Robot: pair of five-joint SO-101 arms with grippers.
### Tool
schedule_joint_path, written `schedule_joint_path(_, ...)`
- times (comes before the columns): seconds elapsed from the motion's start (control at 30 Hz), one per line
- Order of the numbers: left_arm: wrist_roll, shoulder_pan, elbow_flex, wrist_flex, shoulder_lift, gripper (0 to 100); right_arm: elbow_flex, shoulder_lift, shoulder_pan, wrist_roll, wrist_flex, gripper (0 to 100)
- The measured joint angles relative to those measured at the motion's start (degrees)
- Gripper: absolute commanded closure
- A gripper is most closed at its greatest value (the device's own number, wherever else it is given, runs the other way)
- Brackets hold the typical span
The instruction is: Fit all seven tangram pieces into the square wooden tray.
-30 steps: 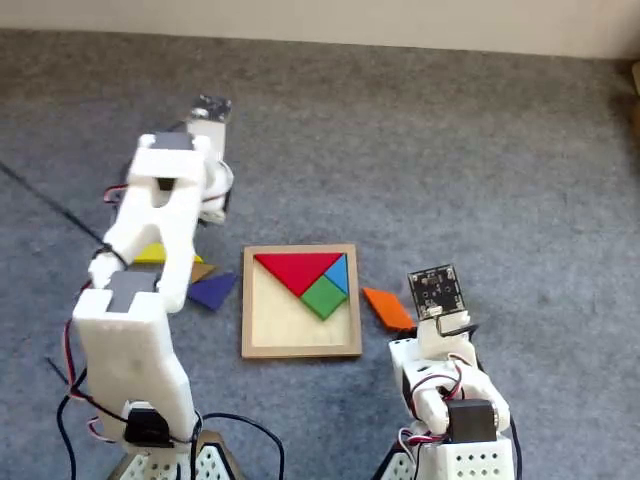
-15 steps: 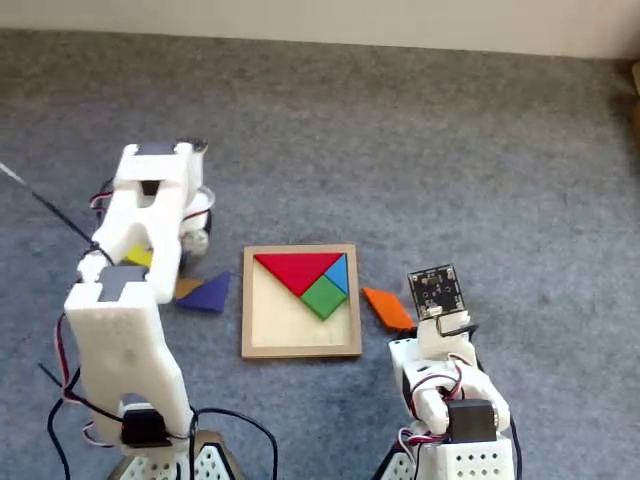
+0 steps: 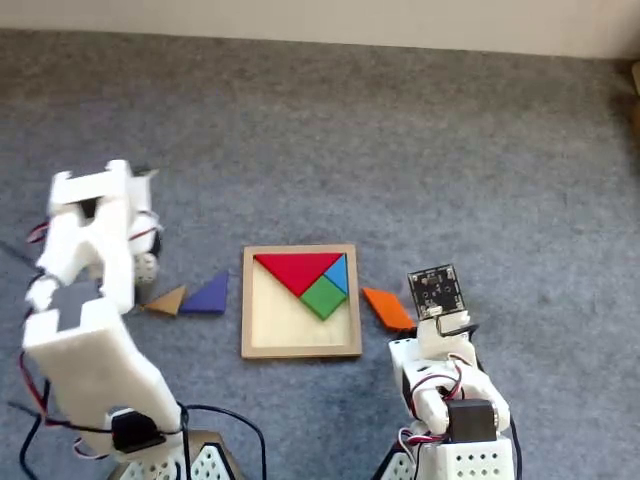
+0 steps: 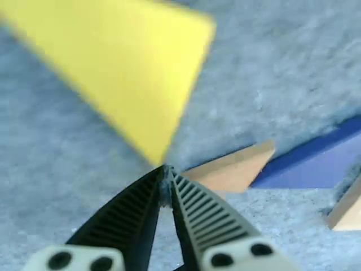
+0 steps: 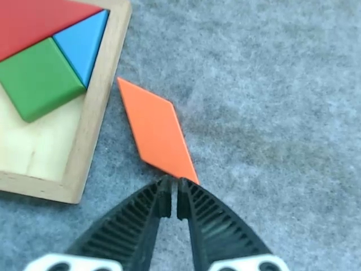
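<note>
The square wooden tray point(image 3: 256, 340) lies mid-table and holds a red triangle point(image 3: 297, 270), a light blue triangle point(image 3: 339, 272) and a green square point(image 3: 323, 296). An orange parallelogram point(image 3: 387, 307) lies just right of the tray. My right gripper point(image 5: 171, 195) is shut, its tips at the near corner of the orange parallelogram point(image 5: 155, 131). Left of the tray lie a tan triangle point(image 3: 167, 300) and a dark blue triangle point(image 3: 207, 296). My left gripper point(image 4: 165, 179) is shut, its tips at a corner of the yellow piece point(image 4: 121, 73), with the tan triangle point(image 4: 231, 169) beside it.
Grey carpet covers the whole table. The left arm point(image 3: 85, 250) stands over the area left of the tan triangle. The right arm's base point(image 3: 450, 410) sits at the front, below the orange piece. A pale wall edge runs along the back.
The left arm has swung left, away from the tray, and now covers the yellow piece. The tan triangle has slid left. The right arm has kept still.
</note>
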Motion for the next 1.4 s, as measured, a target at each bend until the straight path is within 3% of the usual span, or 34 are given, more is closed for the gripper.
schedule_joint_path(0.2,-0.1,-4.1,0.7,-1.7,-6.4,100,0.0,0.0,0.0,0.0,0.0,96.4)
schedule_joint_path(0.5,1.3,-3.3,0.7,-7.7,-6.6,98,0.0,0.0,0.0,0.0,0.0,96.4)
schedule_joint_path(0.6,6.7,-3.4,-0.3,-10.5,-6.6,88,0.0,0.0,0.0,0.0,0.0,96.4)
schedule_joint_path(0.73,8.6,-1.8,-2.7,-10.4,-6.6,68,0.0,0.0,0.0,0.0,0.0,96.4)
schedule_joint_path(0.83,11.1,-1.0,-2.8,-9.8,-6.6,60,0.0,0.0,0.0,0.0,0.0,96.4)
schedule_joint_path(1.0,17.0,-1.0,-2.8,-9.8,-6.6,60,0.0,0.0,0.0,0.0,0.0,96.4)
schedule_joint_path(1.4,17.5,-4.0,-6.9,-14.9,5.6,60,0.0,0.0,0.0,0.0,0.0,96.4)
